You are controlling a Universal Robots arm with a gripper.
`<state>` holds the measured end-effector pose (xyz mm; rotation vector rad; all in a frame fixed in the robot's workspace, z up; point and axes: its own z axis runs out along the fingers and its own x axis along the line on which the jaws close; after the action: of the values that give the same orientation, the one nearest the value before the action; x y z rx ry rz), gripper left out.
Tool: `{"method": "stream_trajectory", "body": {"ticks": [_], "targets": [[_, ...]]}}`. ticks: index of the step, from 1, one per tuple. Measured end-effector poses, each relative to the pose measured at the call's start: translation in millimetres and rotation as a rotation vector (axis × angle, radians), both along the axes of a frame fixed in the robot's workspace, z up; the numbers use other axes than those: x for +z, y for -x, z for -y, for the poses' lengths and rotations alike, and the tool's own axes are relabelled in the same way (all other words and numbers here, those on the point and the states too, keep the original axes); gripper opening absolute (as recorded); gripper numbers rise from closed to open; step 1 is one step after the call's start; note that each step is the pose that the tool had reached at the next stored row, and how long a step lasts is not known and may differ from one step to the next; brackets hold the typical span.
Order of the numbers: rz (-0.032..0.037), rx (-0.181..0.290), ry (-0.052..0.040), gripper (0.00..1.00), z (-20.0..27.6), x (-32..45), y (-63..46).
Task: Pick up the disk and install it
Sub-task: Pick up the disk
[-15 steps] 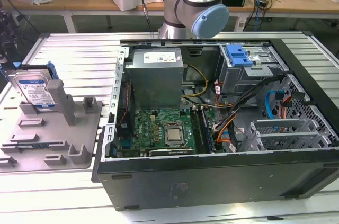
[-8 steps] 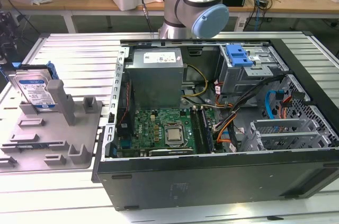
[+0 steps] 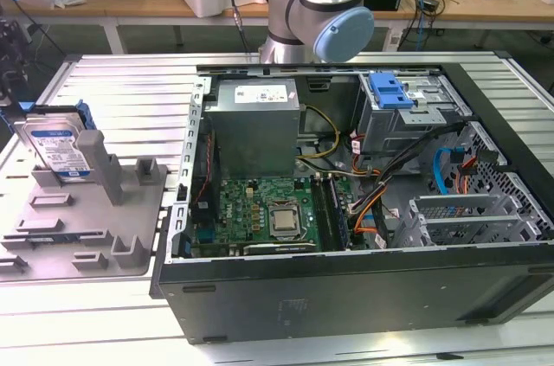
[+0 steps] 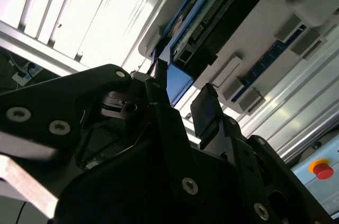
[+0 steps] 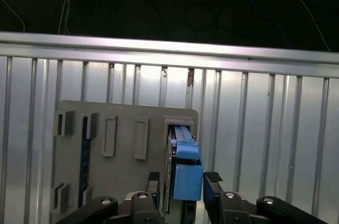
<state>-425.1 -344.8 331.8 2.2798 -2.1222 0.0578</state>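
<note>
Grey plastic holder (image 3: 86,219) at the exterior view's left keeps the disk (image 3: 59,148) standing upright on the metal table (image 3: 121,80), while in the first wrist view the fingers (image 5: 213,177) sit closed on either side of its blue end, clamping it, and the open computer case (image 3: 346,301) lies toward the exterior view's right.

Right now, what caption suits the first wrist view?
End effector grips the blue-framed silver disk standing in the grey holder.
</note>
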Motion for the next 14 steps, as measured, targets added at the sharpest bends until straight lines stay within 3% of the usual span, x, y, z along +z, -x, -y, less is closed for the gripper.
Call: {"method": "stream_trajectory", "body": {"ticks": [14], "targets": [[0.0, -0.003, 0.0001, 0.45, 2.5, -4.6, 0.0]]}}
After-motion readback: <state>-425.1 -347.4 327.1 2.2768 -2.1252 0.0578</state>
